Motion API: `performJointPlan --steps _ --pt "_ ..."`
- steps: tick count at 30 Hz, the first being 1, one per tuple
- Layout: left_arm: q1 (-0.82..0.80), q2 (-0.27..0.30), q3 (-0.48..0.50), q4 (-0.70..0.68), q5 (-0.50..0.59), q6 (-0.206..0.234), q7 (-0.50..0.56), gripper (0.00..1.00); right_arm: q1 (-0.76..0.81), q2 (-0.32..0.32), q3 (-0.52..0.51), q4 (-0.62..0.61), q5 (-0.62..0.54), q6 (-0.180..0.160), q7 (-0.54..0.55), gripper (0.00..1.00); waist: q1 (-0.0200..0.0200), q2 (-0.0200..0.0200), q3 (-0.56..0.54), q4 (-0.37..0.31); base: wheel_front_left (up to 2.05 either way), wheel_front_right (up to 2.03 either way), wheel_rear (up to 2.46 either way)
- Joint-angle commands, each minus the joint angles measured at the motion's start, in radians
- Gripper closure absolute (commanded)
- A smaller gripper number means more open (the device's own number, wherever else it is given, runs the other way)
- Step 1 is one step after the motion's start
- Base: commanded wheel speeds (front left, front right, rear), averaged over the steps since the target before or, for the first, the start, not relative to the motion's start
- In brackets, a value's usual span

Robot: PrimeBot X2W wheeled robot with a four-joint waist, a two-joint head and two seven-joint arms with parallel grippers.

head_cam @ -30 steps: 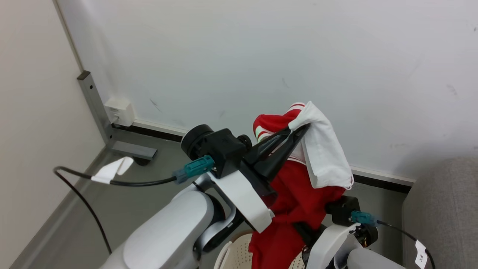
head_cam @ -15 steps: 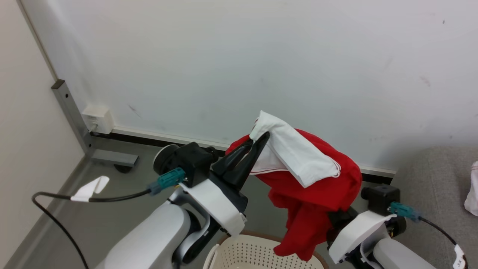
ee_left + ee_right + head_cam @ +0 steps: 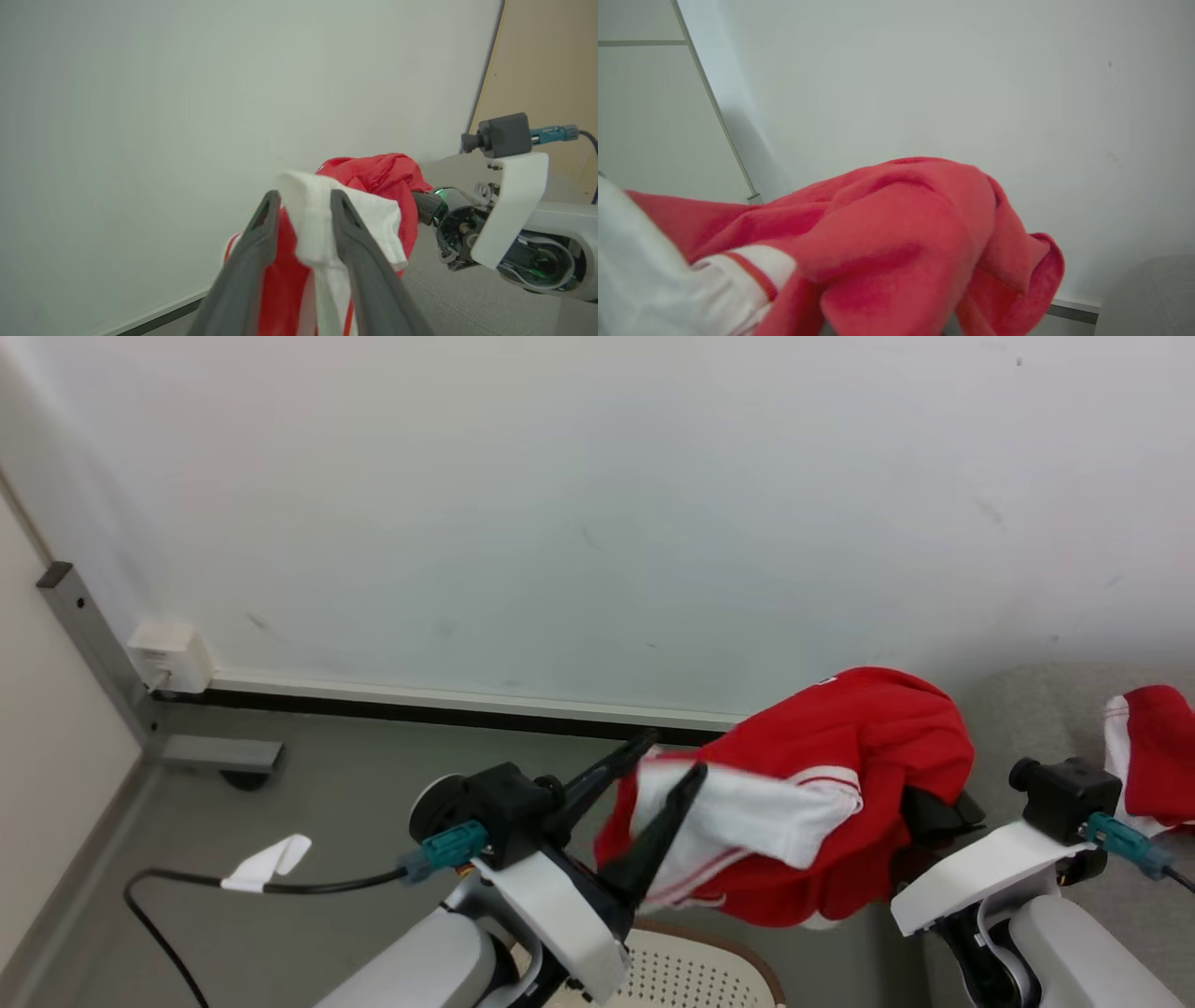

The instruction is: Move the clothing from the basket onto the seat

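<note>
Red fleece clothing with white cuff and striped trim: aloft, above and right of cream perforated plastic basket.
Left gripper: above basket, fingers parted, white cuff lying between them.
Right gripper: right of basket, closed, fingers buried in the red fabric it carries.
Second red-and-white garment: on grey upholstered seat, far right of basket.
White cable tag, left of basket: unreadable.
</note>
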Motion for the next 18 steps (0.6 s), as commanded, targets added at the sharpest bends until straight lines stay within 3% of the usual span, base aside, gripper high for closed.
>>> performJointPlan --steps 1,18 --pt "0.012 -0.002 0.0 0.003 -0.01 -0.005 -0.004 0.0 0.011 -0.007 -0.014 -0.011 -0.017 0.001 -0.003 1.0 0.0 0.0 0.008 -0.024 0.0 0.0 0.0" --pt "0.015 0.028 -0.001 0.026 0.006 0.002 -0.04 0.0 -0.012 -0.075 -0.167 -0.164 -0.092 0.001 -0.003 1.0 0.0 0.0 0.065 -0.282 0.0 0.0 0.0"
